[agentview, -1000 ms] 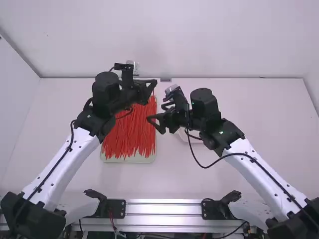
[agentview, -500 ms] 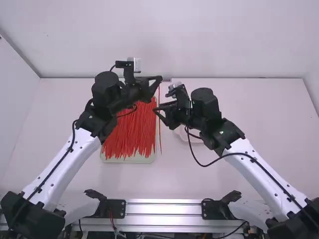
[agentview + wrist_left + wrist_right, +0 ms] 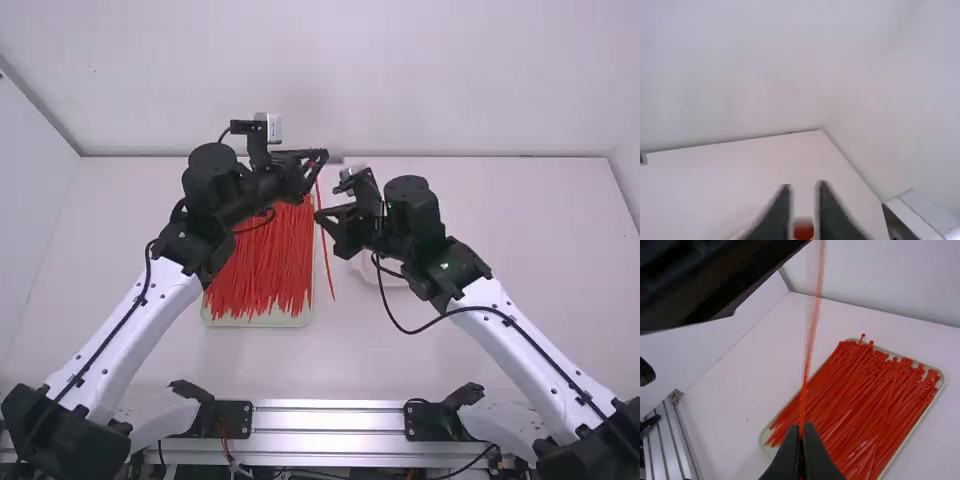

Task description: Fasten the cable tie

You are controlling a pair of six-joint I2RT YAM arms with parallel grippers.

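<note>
Under the left gripper [image 3: 319, 157] hangs a straight red cable tie [image 3: 328, 260].

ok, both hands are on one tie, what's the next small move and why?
Probably: the left hand opens and lets go of the tie, as the right hand now holds it. The tie runs straight between the two hands above the tray, its tail hanging free past the right hand, so no loop exists yet.

Glossy plastic cable tie [image 3: 327, 258] (matt table [image 3: 520, 230])
</note>
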